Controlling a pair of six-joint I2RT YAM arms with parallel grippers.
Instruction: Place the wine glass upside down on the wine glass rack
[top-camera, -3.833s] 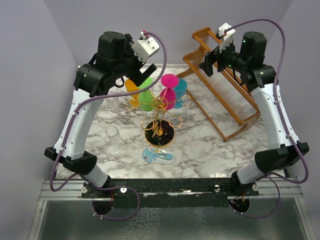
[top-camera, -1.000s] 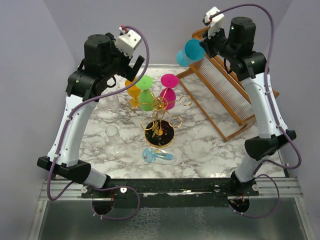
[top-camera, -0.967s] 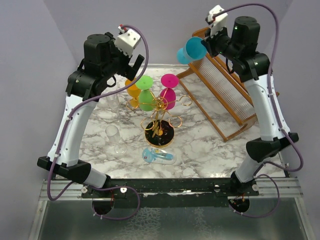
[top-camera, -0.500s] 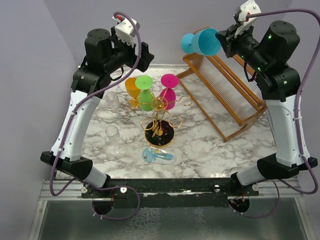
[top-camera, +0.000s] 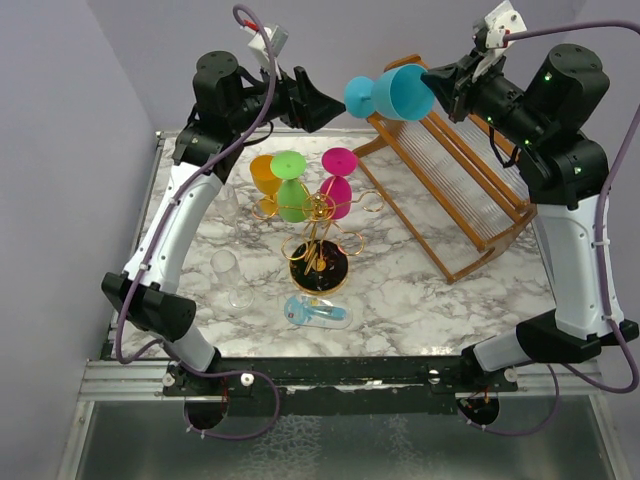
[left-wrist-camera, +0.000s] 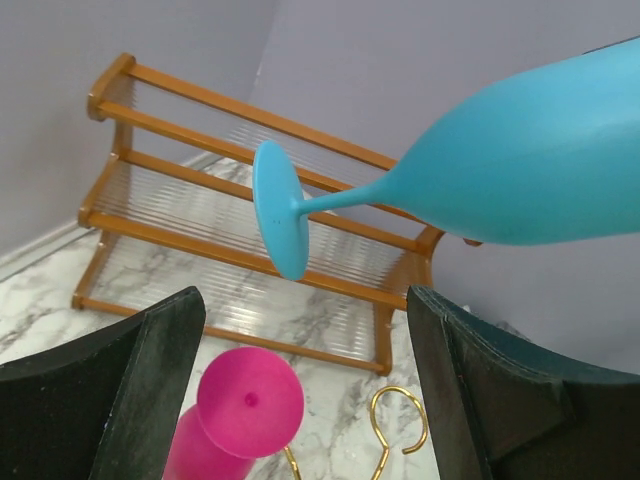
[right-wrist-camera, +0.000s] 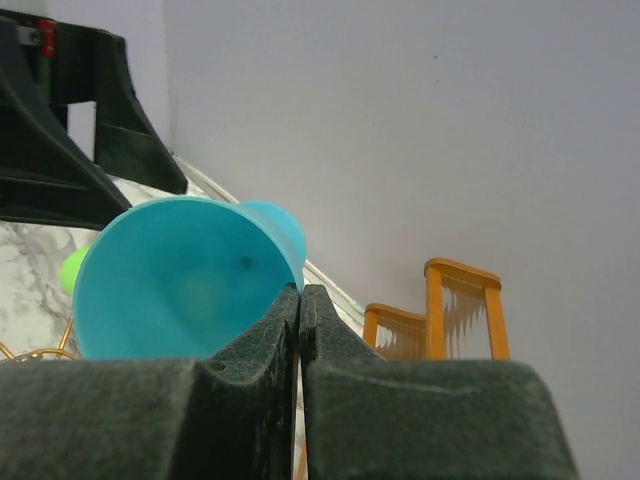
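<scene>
A blue wine glass (top-camera: 400, 92) lies sideways high in the air, its foot (top-camera: 358, 97) pointing left. My right gripper (top-camera: 440, 80) is shut on its rim, and the right wrist view shows the rim pinched at the fingertips (right-wrist-camera: 301, 290). My left gripper (top-camera: 335, 108) is open just left of the foot. In the left wrist view the foot (left-wrist-camera: 280, 210) hangs ahead of and above the gap between the fingers, touching neither. Below stands the gold wine glass rack (top-camera: 318, 215) on its black base (top-camera: 318, 272). It carries upside-down orange (top-camera: 265, 172), green (top-camera: 291, 190) and pink (top-camera: 338, 185) glasses.
A large brown wooden slatted rack (top-camera: 450, 180) leans at the back right. Two clear glasses (top-camera: 228, 275) (top-camera: 228, 205) stand on the marble at left. A flat clear packet with a blue thing in it lies in front of the gold rack's base.
My left arm has swung right and up toward the blue glass's foot, its jaws narrowing a little. My right arm has lifted the blue glass, turning it sideways.
</scene>
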